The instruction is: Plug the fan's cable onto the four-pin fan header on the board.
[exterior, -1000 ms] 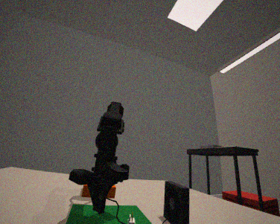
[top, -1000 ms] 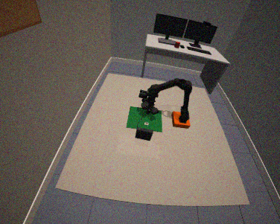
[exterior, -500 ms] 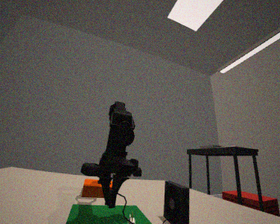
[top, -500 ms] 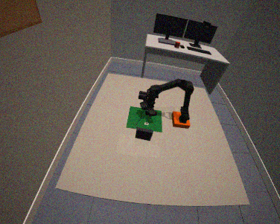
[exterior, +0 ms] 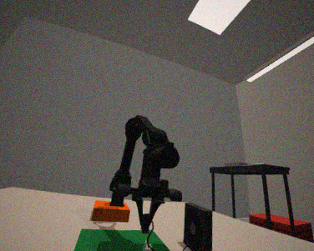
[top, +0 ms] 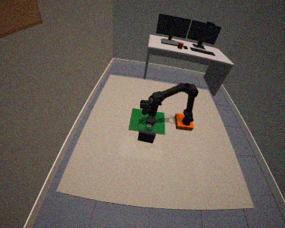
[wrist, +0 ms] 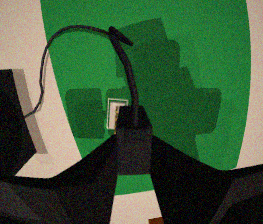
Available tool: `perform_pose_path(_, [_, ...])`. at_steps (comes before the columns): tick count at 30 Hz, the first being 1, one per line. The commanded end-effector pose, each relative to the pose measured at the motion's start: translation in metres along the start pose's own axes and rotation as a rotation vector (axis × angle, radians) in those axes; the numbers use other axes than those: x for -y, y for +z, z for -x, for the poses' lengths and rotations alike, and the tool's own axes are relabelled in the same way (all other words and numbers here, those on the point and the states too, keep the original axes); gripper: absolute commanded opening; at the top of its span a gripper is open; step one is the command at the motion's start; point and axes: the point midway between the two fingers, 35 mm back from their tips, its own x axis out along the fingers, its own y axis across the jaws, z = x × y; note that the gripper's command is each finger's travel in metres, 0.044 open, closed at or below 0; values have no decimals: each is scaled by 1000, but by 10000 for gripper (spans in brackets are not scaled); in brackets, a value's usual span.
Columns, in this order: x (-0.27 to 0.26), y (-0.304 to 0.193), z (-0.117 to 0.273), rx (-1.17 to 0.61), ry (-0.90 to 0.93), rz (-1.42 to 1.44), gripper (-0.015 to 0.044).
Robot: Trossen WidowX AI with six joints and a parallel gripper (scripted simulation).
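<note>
The green board (top: 159, 129) (exterior: 87, 238) (wrist: 231, 70) lies flat under my gripper. My gripper (exterior: 145, 228) (wrist: 132, 139) is shut on the black plug, which sits between the fingertips in the wrist view. The white four-pin header (top: 149, 125) (wrist: 111, 114) stands on the board; in the wrist view it shows just left of the plug's far end, partly hidden by it. The plug looks above and beside the header; the height of the gap cannot be told. The cable (wrist: 127, 67) rises from the plug and loops left to the black fan (top: 146, 137) (exterior: 200, 228) (wrist: 8, 115).
The fan stands upright close to the board's edge. The arm's orange base (top: 184, 123) (exterior: 110, 213) is on the other side of the board. A desk (top: 187, 52) with monitors and a black table (exterior: 250, 169) stand far off.
</note>
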Motion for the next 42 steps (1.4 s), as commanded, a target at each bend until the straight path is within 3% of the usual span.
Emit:
perform_pose_path(1, [-14,-2,2,5,7,-108,0])
perform_pose_path(32, [-16,-9,3,5,7,-119,0])
perform_pose_path(42, [-16,-10,-19,4,7,-118,0])
